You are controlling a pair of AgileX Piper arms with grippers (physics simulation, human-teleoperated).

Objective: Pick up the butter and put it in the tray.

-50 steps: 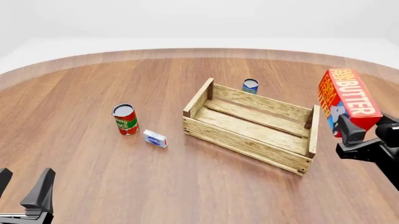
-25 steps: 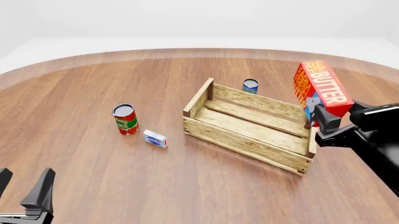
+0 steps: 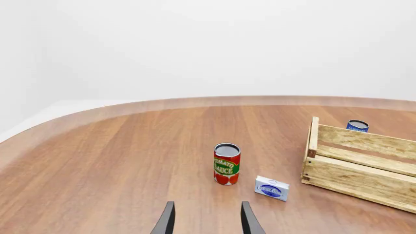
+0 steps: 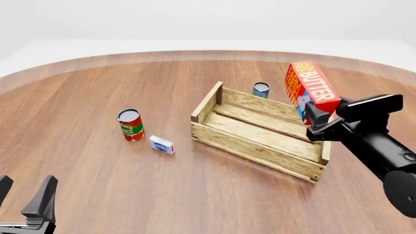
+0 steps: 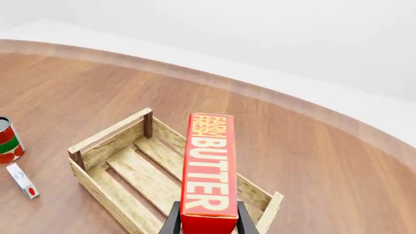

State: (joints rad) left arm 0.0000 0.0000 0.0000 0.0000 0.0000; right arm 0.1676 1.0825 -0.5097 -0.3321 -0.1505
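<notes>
The butter (image 4: 311, 89) is a red-orange carton with white "BUTTER" lettering, held tilted in the air over the right end of the tray (image 4: 260, 130). My right gripper (image 4: 314, 118) is shut on the carton's lower end. In the right wrist view the butter (image 5: 209, 170) stretches away from the fingers above the wooden slat tray (image 5: 140, 170). My left gripper (image 4: 25, 201) stands open at the near left corner of the table, holding nothing; its two fingertips (image 3: 167, 220) show in the left wrist view, well short of the tray (image 3: 364, 165).
A red-green tomato sauce can (image 4: 130, 124) and a small white-blue box (image 4: 161, 145) stand left of the tray. A small blue can (image 4: 260, 89) sits just behind the tray's far wall. The wooden table's curved far edge (image 4: 195, 54) runs across the back.
My right gripper has carried the butter leftward, from beyond the tray's right end to above its right part. The left arm has stayed still.
</notes>
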